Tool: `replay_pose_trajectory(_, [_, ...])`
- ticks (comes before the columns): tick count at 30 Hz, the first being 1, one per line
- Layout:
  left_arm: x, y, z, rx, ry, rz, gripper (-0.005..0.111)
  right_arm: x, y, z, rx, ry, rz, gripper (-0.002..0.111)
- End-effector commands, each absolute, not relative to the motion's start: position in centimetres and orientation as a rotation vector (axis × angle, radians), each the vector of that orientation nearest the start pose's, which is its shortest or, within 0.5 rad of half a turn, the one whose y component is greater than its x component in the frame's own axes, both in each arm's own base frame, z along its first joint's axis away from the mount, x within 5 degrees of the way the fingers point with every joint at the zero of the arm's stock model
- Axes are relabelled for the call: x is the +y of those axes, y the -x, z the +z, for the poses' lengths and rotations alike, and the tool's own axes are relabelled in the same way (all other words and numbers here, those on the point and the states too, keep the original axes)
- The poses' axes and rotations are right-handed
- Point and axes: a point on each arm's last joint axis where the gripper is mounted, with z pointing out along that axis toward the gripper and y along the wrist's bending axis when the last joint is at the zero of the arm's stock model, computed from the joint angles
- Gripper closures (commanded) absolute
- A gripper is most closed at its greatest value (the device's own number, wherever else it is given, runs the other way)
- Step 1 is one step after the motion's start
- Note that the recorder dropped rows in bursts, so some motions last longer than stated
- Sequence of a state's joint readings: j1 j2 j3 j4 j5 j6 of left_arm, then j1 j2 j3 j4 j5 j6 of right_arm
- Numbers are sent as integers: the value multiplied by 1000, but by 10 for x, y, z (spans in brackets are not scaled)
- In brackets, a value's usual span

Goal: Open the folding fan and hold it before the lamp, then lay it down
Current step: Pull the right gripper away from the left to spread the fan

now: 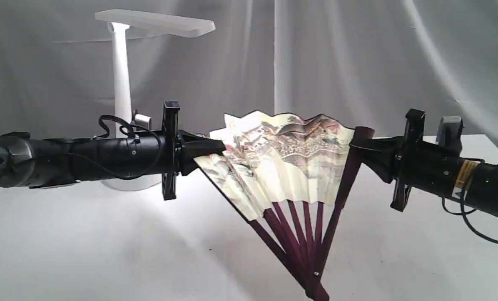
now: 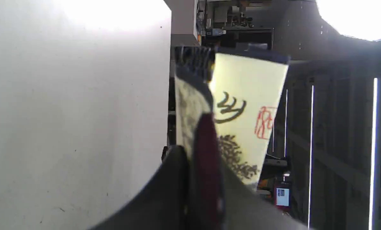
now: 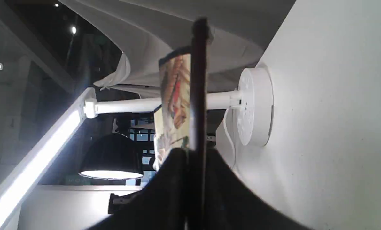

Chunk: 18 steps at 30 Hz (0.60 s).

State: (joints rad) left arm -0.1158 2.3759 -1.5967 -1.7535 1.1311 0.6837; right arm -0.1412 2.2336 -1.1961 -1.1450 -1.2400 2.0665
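Observation:
The folding fan (image 1: 282, 154) stands partly spread above the white table, its painted cream leaf facing the exterior camera and its maroon ribs meeting at a pivot low down. My left gripper (image 1: 209, 147) is shut on the fan's left outer rib (image 2: 206, 150). On the other side, my right gripper (image 1: 359, 144) is shut on the right maroon guard stick (image 3: 198, 95). The white lamp (image 1: 121, 75) stands behind the left arm, its flat head lit. In the right wrist view the lamp (image 3: 254, 107) shows just beyond the fan (image 3: 173, 105).
A white table (image 1: 107, 251) lies under the fan, brightly lit below the lamp. Grey drapery (image 1: 336, 58) hangs behind everything. The lamp's round base (image 1: 128, 182) sits close behind my left arm.

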Motion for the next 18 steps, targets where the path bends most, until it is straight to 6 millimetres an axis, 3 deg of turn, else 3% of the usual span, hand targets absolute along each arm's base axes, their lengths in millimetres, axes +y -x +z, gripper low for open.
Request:
replay_pose_trajectory(1, [-134,-460,145,2177,317,-1979,107,11,-426,136,1805,-613,1722,108])
replay_pose_trajectory(9, [-122,-463,145,2158,328,-1974,107,8,-429,138,1753,-655,1725,108])
replay_pose_trajectory(18, [-122,-461,143,2186,291,-1952,107,6,-430,140,1716,-682,1724,108])
